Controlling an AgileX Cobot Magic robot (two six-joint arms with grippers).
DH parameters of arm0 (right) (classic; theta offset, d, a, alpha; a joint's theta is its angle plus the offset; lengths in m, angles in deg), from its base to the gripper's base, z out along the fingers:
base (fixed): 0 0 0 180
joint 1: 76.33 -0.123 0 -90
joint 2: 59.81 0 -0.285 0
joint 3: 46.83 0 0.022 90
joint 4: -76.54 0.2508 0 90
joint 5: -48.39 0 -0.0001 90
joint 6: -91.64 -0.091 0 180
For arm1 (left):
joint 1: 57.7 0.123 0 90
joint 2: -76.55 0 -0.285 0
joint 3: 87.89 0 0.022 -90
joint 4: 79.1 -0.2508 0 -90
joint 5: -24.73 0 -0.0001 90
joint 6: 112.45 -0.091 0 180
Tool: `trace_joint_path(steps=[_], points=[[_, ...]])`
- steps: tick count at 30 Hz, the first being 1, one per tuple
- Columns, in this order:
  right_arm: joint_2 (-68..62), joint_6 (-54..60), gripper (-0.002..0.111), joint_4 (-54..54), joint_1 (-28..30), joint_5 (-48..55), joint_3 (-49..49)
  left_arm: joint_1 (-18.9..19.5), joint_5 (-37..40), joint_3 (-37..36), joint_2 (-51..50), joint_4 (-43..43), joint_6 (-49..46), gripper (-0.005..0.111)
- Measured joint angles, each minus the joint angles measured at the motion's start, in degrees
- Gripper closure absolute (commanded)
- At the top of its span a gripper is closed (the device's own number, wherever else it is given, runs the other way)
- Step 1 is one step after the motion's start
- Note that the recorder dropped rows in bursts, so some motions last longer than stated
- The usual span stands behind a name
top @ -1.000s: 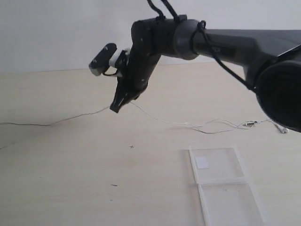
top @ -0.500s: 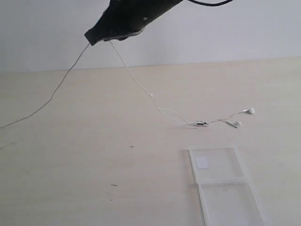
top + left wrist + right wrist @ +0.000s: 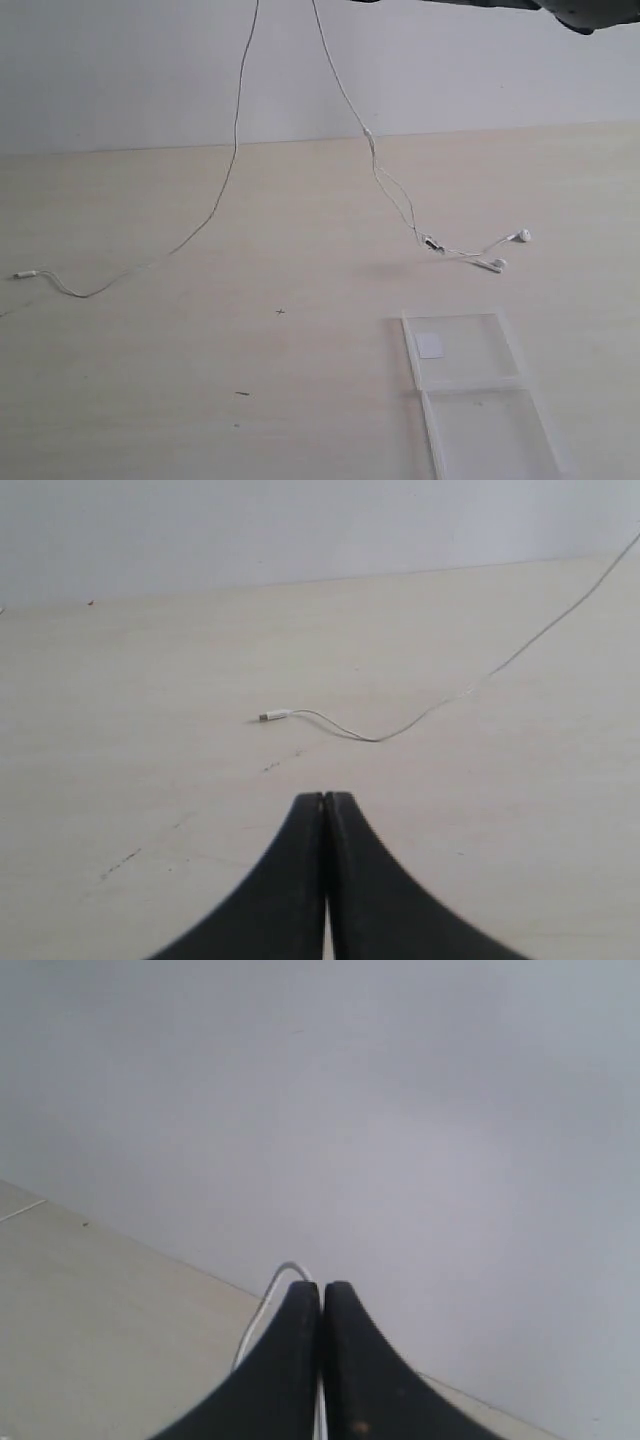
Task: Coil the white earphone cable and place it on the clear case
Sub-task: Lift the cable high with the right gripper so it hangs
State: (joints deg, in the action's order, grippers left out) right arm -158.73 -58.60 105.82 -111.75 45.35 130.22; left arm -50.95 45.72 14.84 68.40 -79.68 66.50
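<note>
The white earphone cable (image 3: 235, 140) hangs in two strands from above the top edge of the exterior view. One strand drops left to its plug end (image 3: 25, 274) on the table. The other runs down past the inline remote (image 3: 433, 245) to two earbuds (image 3: 522, 237) resting on the table. My right gripper (image 3: 322, 1286) is shut on the white earphone cable (image 3: 262, 1310), which loops out beside its fingertips; it is raised out of the exterior view. My left gripper (image 3: 324, 796) is shut and empty, with the plug end (image 3: 272, 717) lying ahead of it. The clear case (image 3: 478, 392) lies open and flat at the front right.
A pale wooden table (image 3: 200, 380) carries everything, with a white wall behind it. A dark piece of the right arm (image 3: 590, 12) shows at the top right corner of the exterior view. Small dark specks (image 3: 241, 393) mark the tabletop.
The right arm has risen out of the top of the exterior view, lifting the cable with it. The plug end has been dragged into view at the left, and the earbuds slid slightly.
</note>
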Motion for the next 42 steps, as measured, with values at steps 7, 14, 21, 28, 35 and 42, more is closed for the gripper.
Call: trace_joint_path(steps=[7,14,21,28,35,42], points=[[2.22,1.30,0.108,0.00,0.00,-1.89,0.00,0.00,0.00,0.00,0.00,-4.68,0.00,0.107],[2.99,2.75,0.108,0.00,0.00,-3.47,0.00,0.00,0.00,0.00,0.00,-11.21,-0.10,0.107],[4.80,3.06,0.108,0.00,0.00,-7.66,0.00,0.00,-1.68,0.00,0.00,-15.50,-0.22,0.107],[8.75,3.06,0.108,-3.13,0.00,-9.76,0.00,0.00,-13.75,0.00,0.00,-6.14,10.13,0.107],[9.50,3.97,0.108,-3.74,0.00,-6.96,2.65,0.00,-24.03,0.00,0.00,-4.70,14.74,0.107],[9.58,5.21,0.108,-3.74,0.00,-0.72,7.96,0.00,-26.71,0.00,0.00,-4.70,16.56,0.107]])
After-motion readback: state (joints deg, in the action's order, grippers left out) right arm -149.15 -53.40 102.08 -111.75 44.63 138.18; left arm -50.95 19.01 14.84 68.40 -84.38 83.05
